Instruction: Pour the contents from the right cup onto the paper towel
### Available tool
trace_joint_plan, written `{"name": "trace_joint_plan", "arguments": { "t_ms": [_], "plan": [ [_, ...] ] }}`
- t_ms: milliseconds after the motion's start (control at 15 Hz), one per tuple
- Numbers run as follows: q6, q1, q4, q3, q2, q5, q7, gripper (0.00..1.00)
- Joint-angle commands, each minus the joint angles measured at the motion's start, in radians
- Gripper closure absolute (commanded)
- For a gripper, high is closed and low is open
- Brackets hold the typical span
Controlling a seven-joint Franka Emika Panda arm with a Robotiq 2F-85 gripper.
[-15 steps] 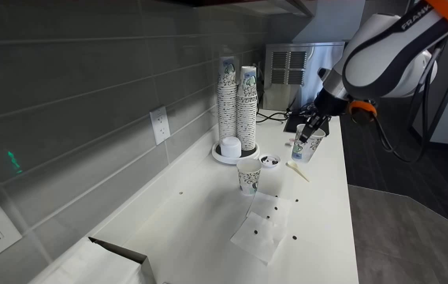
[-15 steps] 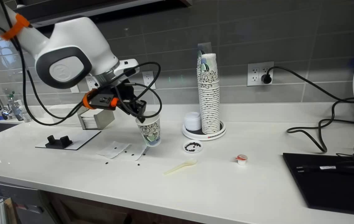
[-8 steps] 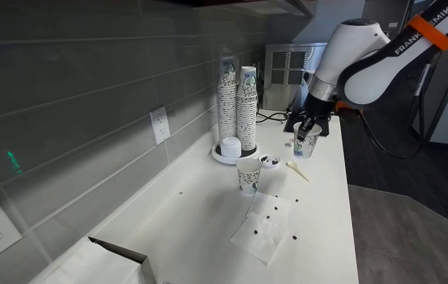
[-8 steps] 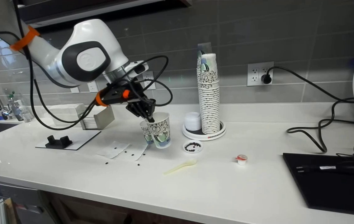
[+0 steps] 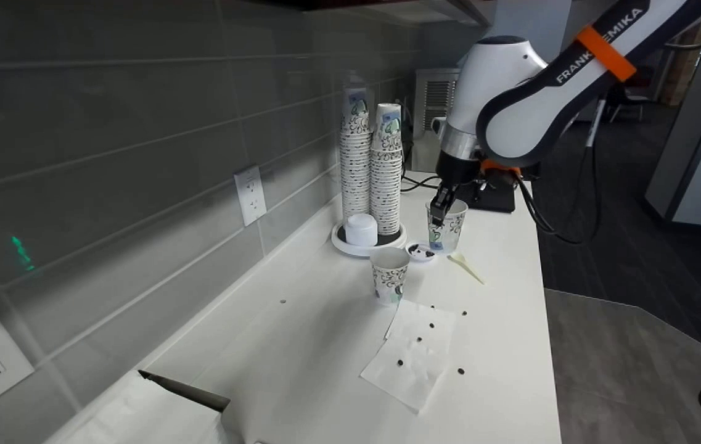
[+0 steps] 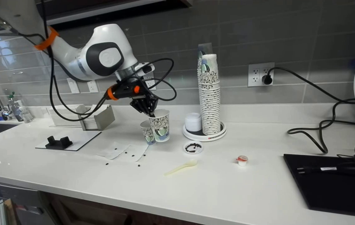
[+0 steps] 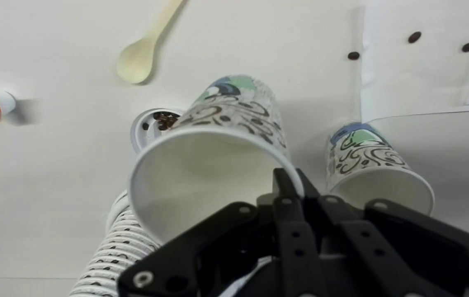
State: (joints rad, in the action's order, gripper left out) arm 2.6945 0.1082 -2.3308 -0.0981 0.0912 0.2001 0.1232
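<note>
My gripper (image 5: pixel 439 216) is shut on the rim of the right cup (image 5: pixel 447 235), a white paper cup with dark swirls. One finger is inside the wall and one outside. In the wrist view, this cup (image 7: pixel 238 103) shows no specks in the visible part of its inside. It is held above the counter, slightly tilted. The similar other cup (image 7: pixel 364 152) stands on the counter beside it. The paper towel (image 5: pixel 381 373) appears as two adjoining white sheets near that cup. Several dark specks (image 7: pixel 414 37) lie on the sheets and around them.
Tall cup stacks (image 6: pixel 211 106) stand on a round tray (image 6: pixel 216 137) by the wall. A white lid (image 6: pixel 193 151) holds many dark specks. A pale spoon (image 6: pixel 179 168), a creamer pod (image 6: pixel 242 160), a black board (image 6: pixel 336 187) and a napkin box (image 6: pixel 104 118) are on the counter.
The gripper and held cup have moved toward the wall and the standing cup, and the arm has swung with them. The cup is less tilted than a second ago. The specks have not moved.
</note>
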Motion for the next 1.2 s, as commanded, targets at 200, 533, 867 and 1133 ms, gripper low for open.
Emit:
{"name": "trace_joint_plan", "arguments": {
  "t_ms": [200,533,867,1133],
  "plan": [
    [0.018,-0.028,0.126,0.021,0.156,-0.151,0.102,0.99],
    [0.031,-0.021,0.19,0.019,0.24,-0.187,0.123,0.99],
    [0.059,-0.018,0.231,0.014,0.301,-0.187,0.123,0.99],
    [0.118,-0.019,0.247,0.014,0.34,-0.177,0.11,0.99]
  ]
}}
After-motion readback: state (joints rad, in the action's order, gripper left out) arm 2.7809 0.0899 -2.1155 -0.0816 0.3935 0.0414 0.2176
